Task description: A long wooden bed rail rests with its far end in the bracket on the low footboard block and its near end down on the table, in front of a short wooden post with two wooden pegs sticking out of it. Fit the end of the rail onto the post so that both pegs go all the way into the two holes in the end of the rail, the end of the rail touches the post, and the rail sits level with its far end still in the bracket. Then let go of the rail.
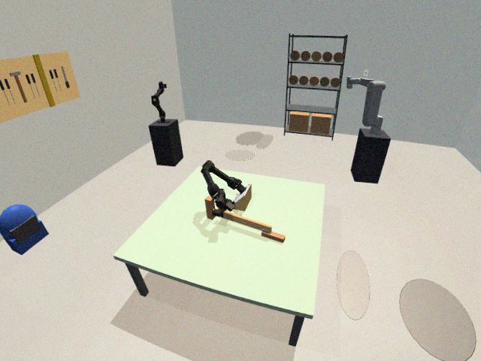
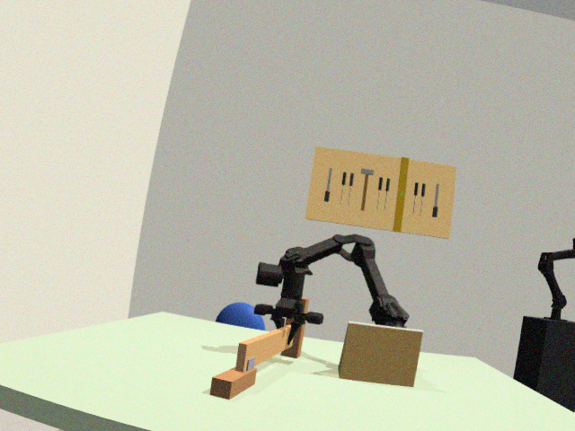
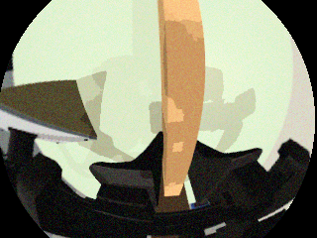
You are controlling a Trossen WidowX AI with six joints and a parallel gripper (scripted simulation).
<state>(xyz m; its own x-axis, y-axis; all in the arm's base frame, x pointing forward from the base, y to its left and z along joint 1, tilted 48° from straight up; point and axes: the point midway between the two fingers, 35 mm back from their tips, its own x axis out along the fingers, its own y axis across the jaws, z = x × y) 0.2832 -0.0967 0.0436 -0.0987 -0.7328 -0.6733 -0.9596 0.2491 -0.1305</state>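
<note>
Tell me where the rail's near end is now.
In the exterior view, the rail has its near end lifted off the table, clamped in the gripper beside the post.

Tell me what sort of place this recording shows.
Most likely a workshop or robot lab: a tan wall board of hand tools, a metal shelf rack with round wooden discs, and spare robot arms on black pedestals around the pale green work table.

One rail (image 2: 262, 347), one post (image 2: 300, 329) (pegs hidden).
</note>
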